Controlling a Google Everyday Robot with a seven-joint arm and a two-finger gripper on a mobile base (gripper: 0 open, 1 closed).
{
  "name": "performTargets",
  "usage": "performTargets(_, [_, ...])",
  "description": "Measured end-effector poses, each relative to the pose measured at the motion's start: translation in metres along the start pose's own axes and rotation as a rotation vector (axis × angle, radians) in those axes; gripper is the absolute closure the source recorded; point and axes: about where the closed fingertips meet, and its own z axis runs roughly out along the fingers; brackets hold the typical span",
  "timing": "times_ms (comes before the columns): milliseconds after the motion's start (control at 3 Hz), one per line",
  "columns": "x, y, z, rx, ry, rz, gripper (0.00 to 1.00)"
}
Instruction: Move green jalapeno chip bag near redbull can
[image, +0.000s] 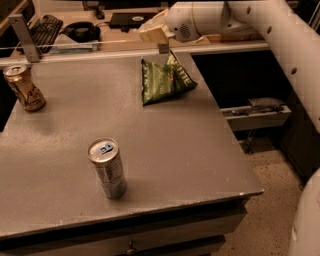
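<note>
The green jalapeno chip bag (165, 80) is at the table's far right, its top corner reaching up to just under my gripper (156, 39). Its lower edge is at the tabletop; I cannot tell whether it rests there or hangs. My gripper is above the table's back edge, directly over the bag's top. The redbull can (107, 167) stands upright near the front of the table, well apart from the bag, toward the front left of it.
A gold-brown can (24, 87) stands at the table's (190, 150) left edge. A rail and metal post (22, 36) run along the back edge, with a keyboard and desk clutter behind. The table's right edge drops to the floor.
</note>
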Motion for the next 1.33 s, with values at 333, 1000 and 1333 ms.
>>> performTargets(333, [0.001, 0.002, 0.004, -0.006, 0.002, 0.001, 0.81])
performTargets(1000, [0.011, -0.008, 0.022, -0.011, 0.018, -0.021, 0.27])
performTargets(1333, [0.025, -0.005, 0.017, -0.013, 0.091, -0.047, 0.04])
